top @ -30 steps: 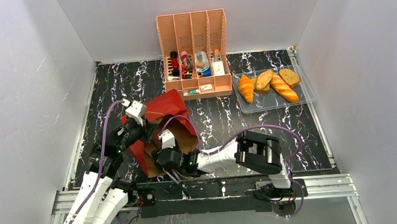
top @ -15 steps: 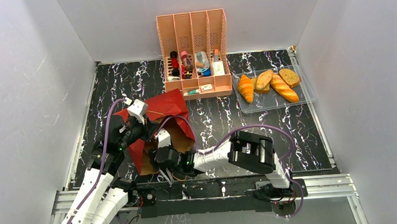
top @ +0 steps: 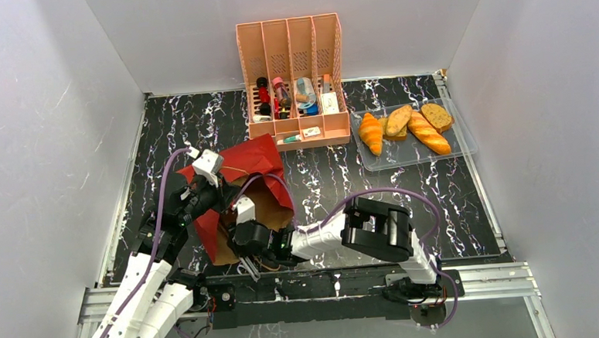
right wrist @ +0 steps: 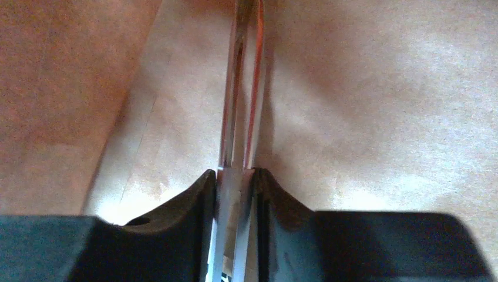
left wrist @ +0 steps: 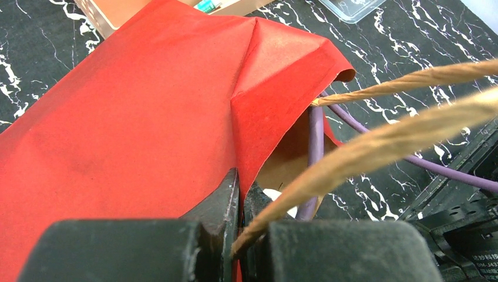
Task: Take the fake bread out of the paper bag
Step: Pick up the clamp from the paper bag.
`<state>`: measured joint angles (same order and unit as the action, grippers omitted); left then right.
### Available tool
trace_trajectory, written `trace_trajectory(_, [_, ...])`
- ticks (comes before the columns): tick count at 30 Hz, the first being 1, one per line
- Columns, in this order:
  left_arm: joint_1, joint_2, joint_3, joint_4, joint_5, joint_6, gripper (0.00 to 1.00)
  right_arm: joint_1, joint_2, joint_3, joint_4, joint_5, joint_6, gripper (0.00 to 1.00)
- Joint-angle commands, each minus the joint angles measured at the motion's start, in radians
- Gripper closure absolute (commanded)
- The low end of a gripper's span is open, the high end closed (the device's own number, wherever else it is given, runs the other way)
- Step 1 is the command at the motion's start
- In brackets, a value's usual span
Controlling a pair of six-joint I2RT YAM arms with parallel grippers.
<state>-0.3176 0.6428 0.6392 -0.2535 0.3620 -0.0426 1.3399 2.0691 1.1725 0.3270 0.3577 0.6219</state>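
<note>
Left gripper (left wrist: 241,191) clamps the rim of the paper bag (left wrist: 135,117). Inside it, right gripper (right wrist: 235,176) pinches a pair of glossy tongs. I'd withdraw straight, slowly.

The right gripper (right wrist: 236,174) pinches a pair of shiny tongs (right wrist: 239,88) that runs off the top and bottom of the right wrist frame. At the lower left of the top view, the paper bag (top: 246,160) hides those jaws and its own inside. Its twisted handles (left wrist: 376,142) blur near the left wrist lens. Items in the pink organizer (top: 250,48) are too small to identify.
</note>
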Motion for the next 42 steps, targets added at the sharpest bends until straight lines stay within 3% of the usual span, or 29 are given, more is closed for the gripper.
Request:
trace_trajectory(1, [-0.005,-0.004,0.003,0.022,0.009,-0.016,1.0,-0.011,0.009,0.004,0.036,0.031,0.021,0.86])
trace_trajectory(10, [-0.005,-0.024,0.018,0.015,-0.091,-0.033,1.0,-0.016,-0.124,-0.104,0.071,0.012,0.09,0.96])
trace_trajectory(18, [-0.005,-0.042,0.018,0.03,-0.137,-0.064,1.0,-0.019,-0.305,-0.255,0.141,-0.001,0.19,0.97])
trace_trajectory(22, [-0.005,-0.035,0.032,0.025,-0.123,-0.066,1.0,-0.045,-0.313,-0.254,0.163,-0.072,0.269,0.94])
trace_trajectory(29, [-0.005,-0.015,0.031,0.036,-0.064,-0.076,1.0,-0.152,-0.248,-0.257,0.318,-0.347,0.525,0.87])
trace_trajectory(42, [-0.005,-0.022,0.021,0.055,-0.043,-0.088,1.0,-0.182,-0.136,-0.127,0.307,-0.434,0.705,0.71])
